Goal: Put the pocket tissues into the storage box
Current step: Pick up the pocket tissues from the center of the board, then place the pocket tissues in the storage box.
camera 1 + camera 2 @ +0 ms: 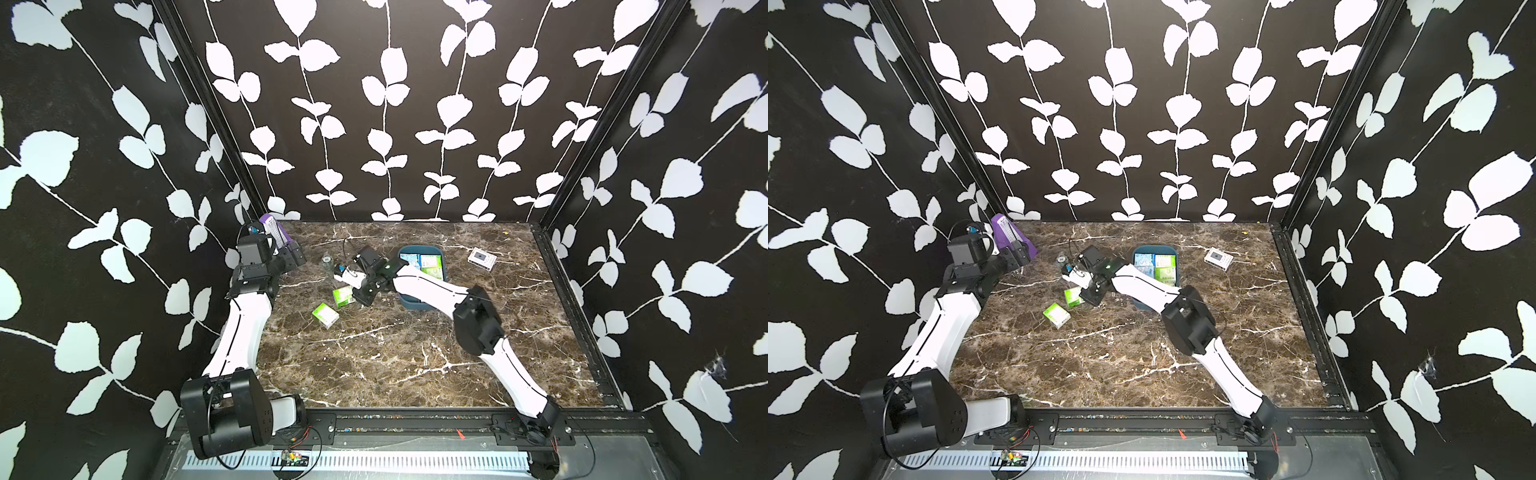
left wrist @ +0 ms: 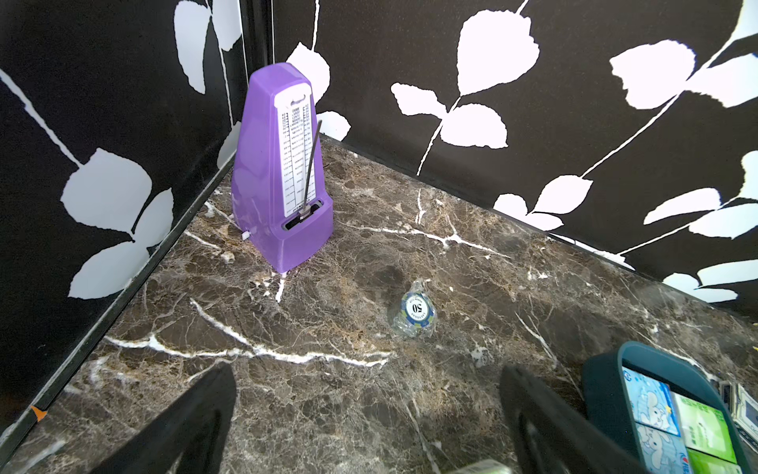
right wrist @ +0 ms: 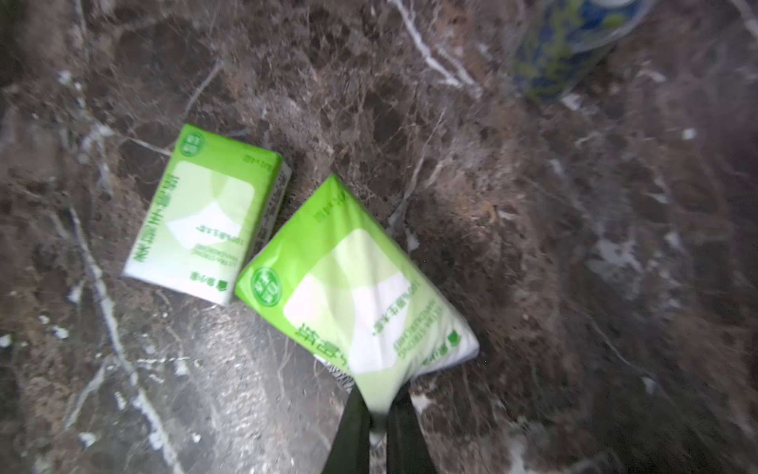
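In both top views the right jaws are pinching a green tissue pack (image 1: 343,296) just beside the storage box (image 1: 420,248) — a second pack (image 1: 325,314) is lying farther from the box on the marbled worktop (image 1: 395,361), leaf-print walls (image 1: 395,104) enclosing it. Left wrist view: the left jaws are standing wide apart, gripping nothing. Right wrist view: the right jaws are clamping tight on the pack's corner.

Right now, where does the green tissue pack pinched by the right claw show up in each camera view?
In a top view: pinched pack mid-table, left of the storage box.
In a top view: pinched pack left of the storage box too.
Left wrist: only a sliver of it at the bottom edge, right of centre.
Right wrist: pinched pack central, right claw shut on its edge.
Shared landmark: loose green pack beside it, in every view but left wrist.
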{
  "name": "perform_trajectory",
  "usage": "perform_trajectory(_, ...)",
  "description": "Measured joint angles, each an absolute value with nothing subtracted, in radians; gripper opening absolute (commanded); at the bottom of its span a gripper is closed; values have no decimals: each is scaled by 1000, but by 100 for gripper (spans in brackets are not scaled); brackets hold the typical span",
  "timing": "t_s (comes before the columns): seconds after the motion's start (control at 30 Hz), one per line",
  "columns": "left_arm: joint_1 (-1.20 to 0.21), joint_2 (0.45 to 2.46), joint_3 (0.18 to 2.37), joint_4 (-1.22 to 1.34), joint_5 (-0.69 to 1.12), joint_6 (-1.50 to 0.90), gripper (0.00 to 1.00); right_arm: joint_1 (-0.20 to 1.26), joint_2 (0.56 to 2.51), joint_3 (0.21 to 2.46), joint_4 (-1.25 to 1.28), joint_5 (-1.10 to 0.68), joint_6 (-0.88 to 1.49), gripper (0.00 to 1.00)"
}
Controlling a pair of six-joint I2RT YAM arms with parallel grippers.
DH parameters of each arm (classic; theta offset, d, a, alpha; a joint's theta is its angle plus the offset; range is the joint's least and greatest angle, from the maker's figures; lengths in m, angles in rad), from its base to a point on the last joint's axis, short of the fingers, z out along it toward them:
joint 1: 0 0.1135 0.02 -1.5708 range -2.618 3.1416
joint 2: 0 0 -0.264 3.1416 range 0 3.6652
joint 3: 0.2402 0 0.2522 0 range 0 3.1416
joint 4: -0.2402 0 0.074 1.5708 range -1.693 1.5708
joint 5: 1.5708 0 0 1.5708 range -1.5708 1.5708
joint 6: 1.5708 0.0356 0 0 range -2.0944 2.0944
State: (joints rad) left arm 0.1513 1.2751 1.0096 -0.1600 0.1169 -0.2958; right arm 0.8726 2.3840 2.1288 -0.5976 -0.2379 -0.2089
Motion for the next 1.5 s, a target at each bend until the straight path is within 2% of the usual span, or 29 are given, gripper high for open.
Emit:
perform_trajectory(0.3,151,1275,1005,-153,136,-313,99,743,1928,1745,-483,-157,-92,0)
perform_trajectory(0.5,151,1288,1005,-141,154,-326,99,635,1774,1549,-509,-57,-73,0)
perform_trajectory(0.9,151,1308,1005,-135,175,-337,99,614,1847,1481,-611,-11,-62,0)
perform_trajectory(1.27,151,1308,1005,-136,175,-337,99,677,1940,1483,-635,-35,-33,0)
perform_trajectory(1.37,151,1308,1005,-136,175,-337,99,681,1941,1484,-639,-46,-25,18)
perform_trajectory(1.47,151,1308,1005,-136,175,-337,99,681,1942,1489,-649,-49,-19,28)
perform_trajectory(1.5,151,1308,1005,-136,175,-337,99,681,1942,1491,-652,-49,-17,37)
